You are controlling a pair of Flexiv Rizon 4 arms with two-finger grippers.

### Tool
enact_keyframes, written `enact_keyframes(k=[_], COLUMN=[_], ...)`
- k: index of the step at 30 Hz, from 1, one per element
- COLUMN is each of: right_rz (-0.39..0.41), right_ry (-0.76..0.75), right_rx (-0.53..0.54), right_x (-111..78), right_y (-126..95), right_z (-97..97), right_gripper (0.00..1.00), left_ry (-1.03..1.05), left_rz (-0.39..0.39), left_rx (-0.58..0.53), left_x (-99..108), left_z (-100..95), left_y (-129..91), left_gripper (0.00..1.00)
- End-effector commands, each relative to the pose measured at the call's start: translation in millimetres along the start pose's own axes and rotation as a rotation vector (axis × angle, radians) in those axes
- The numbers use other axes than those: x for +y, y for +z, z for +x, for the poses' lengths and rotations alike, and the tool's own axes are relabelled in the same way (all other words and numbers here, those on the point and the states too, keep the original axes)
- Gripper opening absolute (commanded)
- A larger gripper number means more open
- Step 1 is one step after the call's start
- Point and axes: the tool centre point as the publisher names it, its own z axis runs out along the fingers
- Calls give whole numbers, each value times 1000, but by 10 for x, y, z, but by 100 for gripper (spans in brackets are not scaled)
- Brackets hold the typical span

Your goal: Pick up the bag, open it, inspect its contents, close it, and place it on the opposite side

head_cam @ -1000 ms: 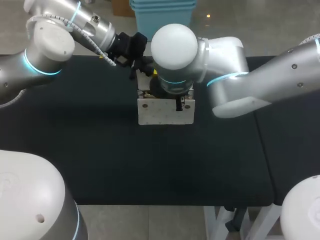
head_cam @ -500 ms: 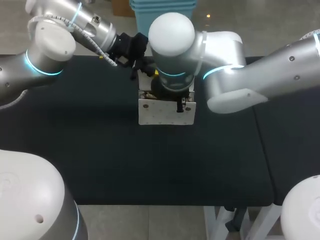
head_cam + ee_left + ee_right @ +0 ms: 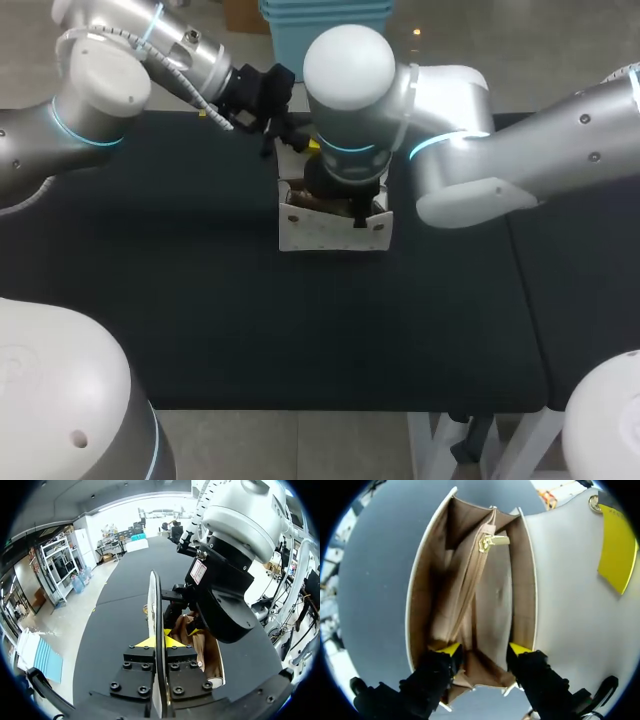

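your white bag [image 3: 330,230] stands open on the black table [image 3: 200,320], toward 12 o'clock from its middle. your left gripper [image 3: 159,641] pinches the bag's upright flap [image 3: 155,600] from 11 o'clock. your right gripper [image 3: 481,652] hangs inside the tan lining [image 3: 495,595], fingers spread wide.

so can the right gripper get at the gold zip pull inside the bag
Probably yes: the white leather bag gapes open ahead of the right gripper, and the gold zip pull on its middle divider shows bare, nothing across it.
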Motion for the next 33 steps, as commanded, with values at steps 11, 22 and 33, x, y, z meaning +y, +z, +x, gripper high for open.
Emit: enact_keyframes(k=[11, 22, 33], right_rz=[4, 5, -5], right_ry=[4, 7, 17], right_rx=[7, 3, -16], right_x=[-20, -20, -17], right_y=[92, 81, 14], right_z=[43, 25, -23], right_gripper=[100, 100, 100], left_ry=[8, 8, 8], left_rz=[7, 7, 7], left_rx=[14, 14, 14], left_x=[25, 25, 25], left_z=[-2, -2, -2], left_y=[9, 9, 9], left_gripper=[0, 0, 0])
